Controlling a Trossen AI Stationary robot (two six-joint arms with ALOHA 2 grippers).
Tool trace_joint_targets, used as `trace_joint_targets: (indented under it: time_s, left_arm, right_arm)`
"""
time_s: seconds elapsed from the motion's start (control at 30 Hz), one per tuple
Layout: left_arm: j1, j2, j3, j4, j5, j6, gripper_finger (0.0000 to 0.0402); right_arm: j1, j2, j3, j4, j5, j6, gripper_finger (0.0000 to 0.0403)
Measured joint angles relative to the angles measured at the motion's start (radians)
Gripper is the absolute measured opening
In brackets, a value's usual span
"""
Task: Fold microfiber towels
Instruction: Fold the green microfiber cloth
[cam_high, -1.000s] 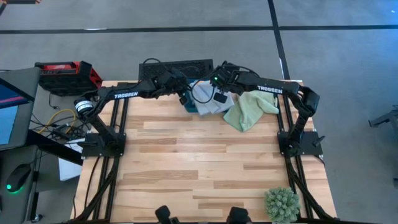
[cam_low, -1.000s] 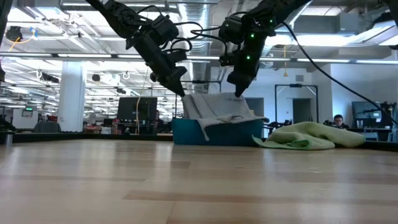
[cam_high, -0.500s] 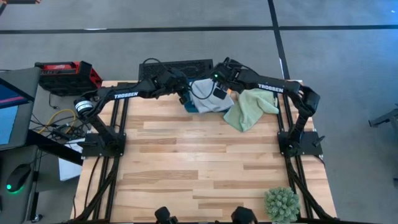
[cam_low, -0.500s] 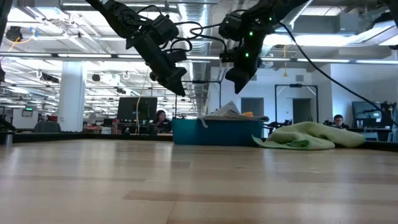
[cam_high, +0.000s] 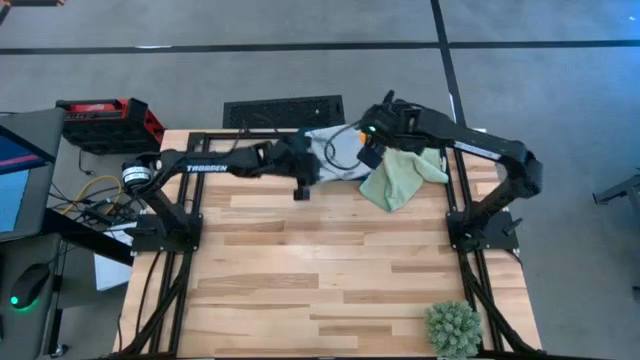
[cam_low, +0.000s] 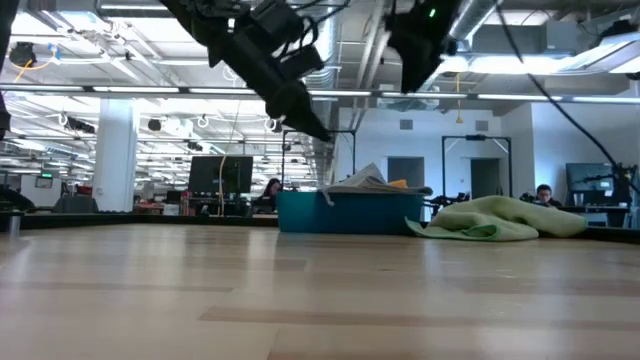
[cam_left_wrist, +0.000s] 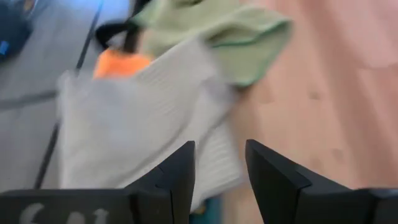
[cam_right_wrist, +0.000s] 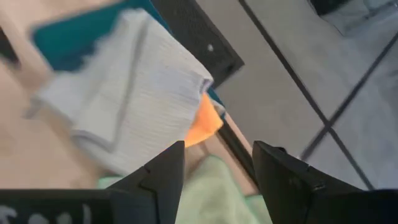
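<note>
A pale blue-grey towel (cam_high: 338, 158) lies crumpled on top of the dark teal box (cam_low: 340, 213) at the table's far edge, over an orange towel (cam_right_wrist: 202, 124) of which only a corner shows. It also shows in the left wrist view (cam_left_wrist: 137, 124). A light green towel (cam_high: 400, 175) lies bunched on the table to the right of the box. My left gripper (cam_left_wrist: 217, 165) is open and empty, in the air just near of the box (cam_high: 300, 186). My right gripper (cam_right_wrist: 217, 168) is open and empty, above the box's right end (cam_high: 372, 150).
A spiky green plant ball (cam_high: 452, 328) stands at the table's near right corner. The bare wooden tabletop (cam_high: 320, 260) stretches from the box to the near edge. A red and black case (cam_high: 108, 118) sits off the table at the far left.
Both grippers held the pale towel up over the box and have let go of it. The towel has fallen in a heap onto the box. My left gripper has drawn back toward the table's near edge. My right gripper has risen and gone toward the right edge.
</note>
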Motion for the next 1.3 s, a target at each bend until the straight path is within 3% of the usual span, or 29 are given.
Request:
trace_joint_targets:
  time_s: [0.17,0.27,0.53,0.77,0.87,1.07,1.3]
  left_arm:
    - [-0.158,0.038,0.0,0.062,0.0,0.133,0.0135]
    - [-0.235,0.1,0.002,0.196,-0.028,0.163,0.0135]
    - [-0.32,0.288,0.032,0.478,-0.183,0.148,0.0135]
    - [-0.321,0.5,0.209,0.453,-0.256,0.091,0.0135]
    - [-0.32,0.574,0.34,0.377,-0.324,-0.022,0.0135]
    - [-0.305,0.701,0.582,0.184,-0.312,-0.155,0.0135]
    - [-0.294,0.781,0.709,0.078,-0.393,-0.194,0.0135]
  right_arm:
    - [0.121,-0.084,0.0,-0.053,0.0,0.067,0.021]
    - [0.202,-0.11,0.0,-0.087,-0.001,0.088,0.021]
    - [0.391,-0.162,-0.001,-0.157,0.002,0.187,0.021]
    - [0.494,-0.18,0.001,-0.175,0.007,0.262,0.021]
    - [0.522,-0.177,0.001,-0.183,0.007,0.288,0.021]
    - [0.56,-0.173,0.0,-0.208,0.007,0.32,0.021]
    - [0.587,-0.173,0.0,-0.21,0.007,0.331,0.021]
